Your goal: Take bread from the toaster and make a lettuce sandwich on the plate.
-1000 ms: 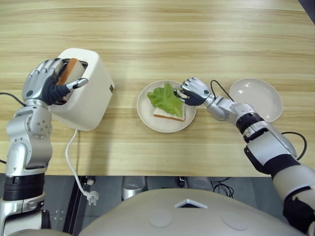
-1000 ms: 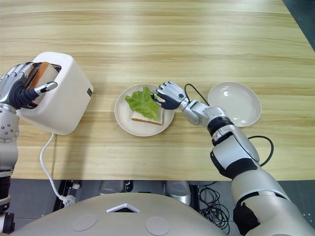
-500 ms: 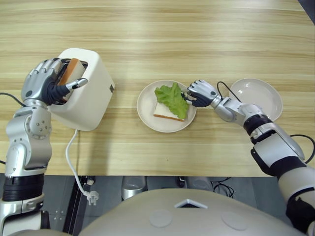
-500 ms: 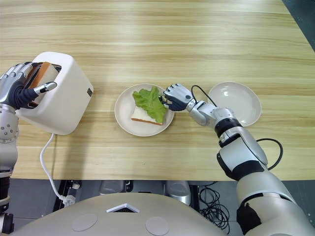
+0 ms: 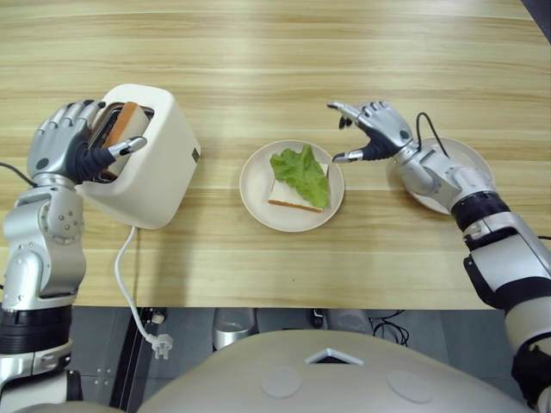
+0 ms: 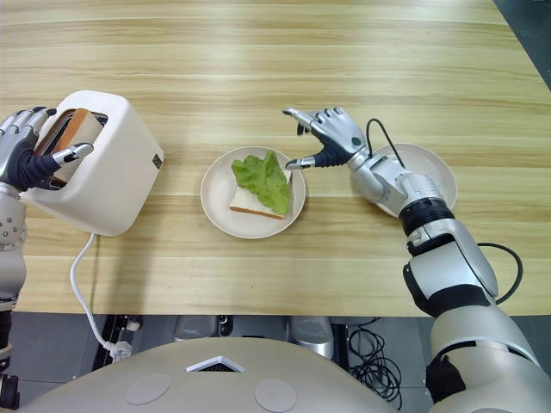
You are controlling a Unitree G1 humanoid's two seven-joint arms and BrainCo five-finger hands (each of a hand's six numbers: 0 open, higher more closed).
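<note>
**Status: Open Sandwich on Plate, One Slice in Toaster**

At left on the tabletop [image 5: 258,52], I saw the left robot hand [image 5: 69,142] open at the bread slice [image 5: 126,120] standing in the toaster [image 5: 164,163] slot. At centre, the plate [image 5: 254,194] carried a base slice [image 5: 284,199] topped with lettuce [image 5: 301,170]. The right robot hand [image 5: 376,129] hovered spread wide, holding nothing, between the plate and an empty dish [image 5: 472,155].

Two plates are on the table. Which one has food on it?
The plate nearer the toaster: it carries a bread slice with lettuce on top. The other plate, farther to the robot's right, holds nothing.
</note>
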